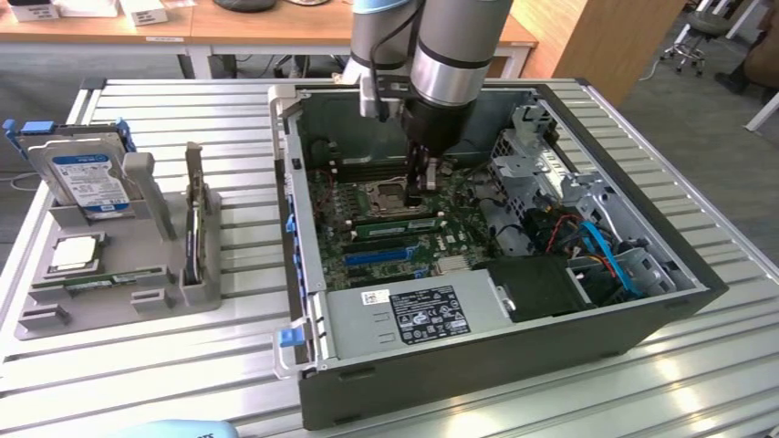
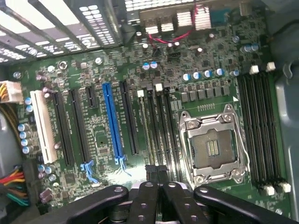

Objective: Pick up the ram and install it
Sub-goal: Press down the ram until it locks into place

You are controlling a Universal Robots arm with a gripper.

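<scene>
1 arm is lowered into the open computer case (image 1: pixel 487 274) on the bench (image 1: pixel 182 365), its pincer (image 2: pixel 156 179) closed above the motherboard (image 2: pixel 140 93), just beside the empty processor socket (image 2: pixel 212 147). Nothing is gripped. The ram (image 1: pixel 109 280) is seen lying in the grey holder (image 1: pixel 122 310), beside the processor chip (image 1: pixel 76 253) and hard drive (image 1: pixel 88 180).

Wooden desks (image 1: pixel 244 27) behind slatted metal table (image 1: pixel 681 365); grey floor (image 1: pixel 694 119), possibly carpet; office chair (image 1: pixel 696 36) at far corner.
</scene>
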